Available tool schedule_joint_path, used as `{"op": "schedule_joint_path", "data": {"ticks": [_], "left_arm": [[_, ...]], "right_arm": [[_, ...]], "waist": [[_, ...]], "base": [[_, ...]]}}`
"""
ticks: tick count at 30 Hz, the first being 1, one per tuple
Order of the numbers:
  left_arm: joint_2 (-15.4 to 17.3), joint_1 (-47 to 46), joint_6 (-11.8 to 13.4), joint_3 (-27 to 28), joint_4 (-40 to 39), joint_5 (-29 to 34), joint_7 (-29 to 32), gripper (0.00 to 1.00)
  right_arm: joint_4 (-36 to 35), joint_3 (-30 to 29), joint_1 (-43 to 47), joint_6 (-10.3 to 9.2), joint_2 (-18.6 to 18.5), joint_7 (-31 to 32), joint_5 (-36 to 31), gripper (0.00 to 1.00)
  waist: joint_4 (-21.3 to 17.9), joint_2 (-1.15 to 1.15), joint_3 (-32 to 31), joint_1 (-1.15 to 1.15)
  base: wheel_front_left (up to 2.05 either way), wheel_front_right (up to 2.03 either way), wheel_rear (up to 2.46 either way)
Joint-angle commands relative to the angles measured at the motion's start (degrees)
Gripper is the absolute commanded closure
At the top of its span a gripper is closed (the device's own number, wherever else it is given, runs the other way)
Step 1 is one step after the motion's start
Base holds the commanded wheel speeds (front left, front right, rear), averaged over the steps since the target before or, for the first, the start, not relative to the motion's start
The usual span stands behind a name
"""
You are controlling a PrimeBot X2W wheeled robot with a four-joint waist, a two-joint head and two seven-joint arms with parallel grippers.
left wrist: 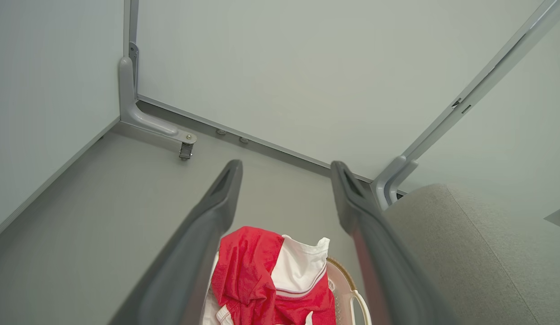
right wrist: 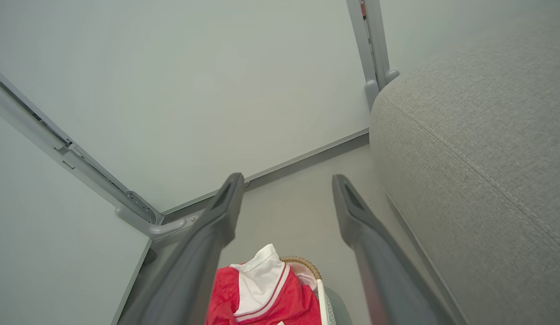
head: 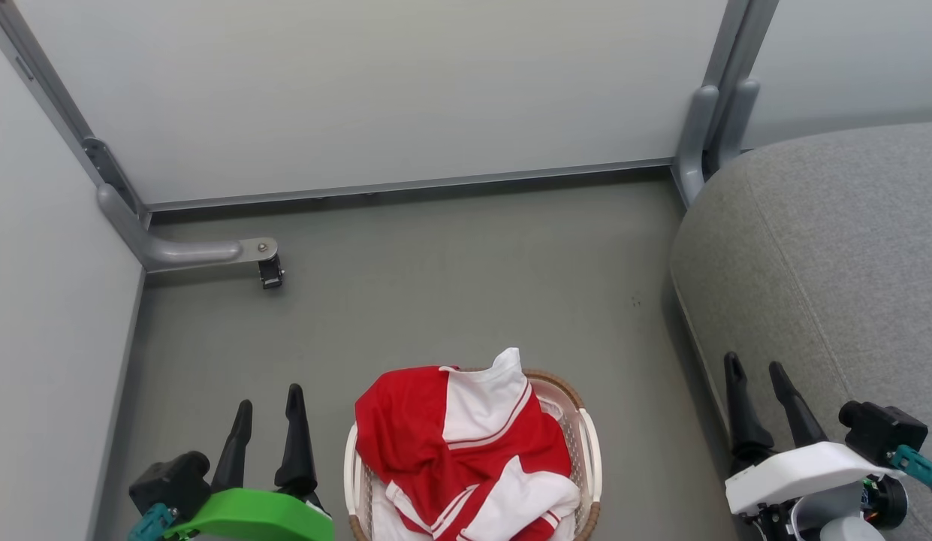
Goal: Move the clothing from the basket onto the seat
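Observation:
The red and white clothing (head: 466,451) lies heaped in the white basket (head: 589,458) on the floor at the bottom centre of the head view, spilling over its brown rim. The grey seat (head: 833,255) fills the right side. My left gripper (head: 269,412) stands open left of the basket, with nothing between its fingers. My right gripper (head: 757,376) stands open right of the basket, beside the seat's edge. In the left wrist view, the clothing (left wrist: 261,280) and the seat (left wrist: 460,253) lie below the fingers. The right wrist view takes in the clothing (right wrist: 261,293) and the seat (right wrist: 478,149).
Pale partition walls (head: 375,90) close off the back and left. A grey floor bracket with a small black caster (head: 270,270) juts out at the back left. Another grey post foot (head: 695,143) stands between the back wall and the seat.

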Motion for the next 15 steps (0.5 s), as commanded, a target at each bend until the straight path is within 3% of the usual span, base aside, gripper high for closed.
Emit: {"op": "schedule_joint_path", "data": {"ticks": [1,15], "left_arm": [[0.41,0.44,0.21,-0.11,-0.33,1.07,-0.63,0.0],[0.45,1.24,0.81,-1.82,-0.11,6.31,-2.29,0.0]], "right_arm": [[-0.11,0.05,0.39,0.02,-0.33,-0.6,-1.35,0.0],[-0.06,0.59,0.93,0.02,-0.41,-2.25,-7.55,0.0]], "waist": [[0.01,0.0,0.04,0.0],[0.21,0.0,-0.1,0.0]], "base": [[0.0,0.0,0.0],[0.0,0.0,0.0]]}}
